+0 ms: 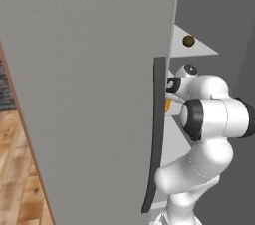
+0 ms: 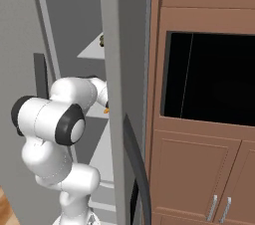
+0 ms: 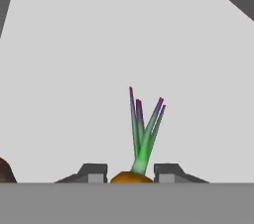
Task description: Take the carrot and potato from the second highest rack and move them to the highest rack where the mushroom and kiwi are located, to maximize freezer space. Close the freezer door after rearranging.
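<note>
While the arm reaches into the freezer [image 1: 234, 30], the gripper [image 3: 130, 173] has its two tips apart, with the carrot [image 3: 131, 177] right between them. I cannot tell if the tips touch it. Green and purple leaves [image 3: 144, 129] stick up from the carrot over a pale rack [image 3: 124, 44]. From the left base view, a bit of orange shows by the hand, beside the open door [image 1: 89, 94]. A brown ball [image 1: 188, 41] sits on the higher rack [image 1: 199, 50] above

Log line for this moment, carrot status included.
phase: reach in freezer | gripper: fingers either side of carrot, grip unclear | rack: under carrot | door: open
</note>
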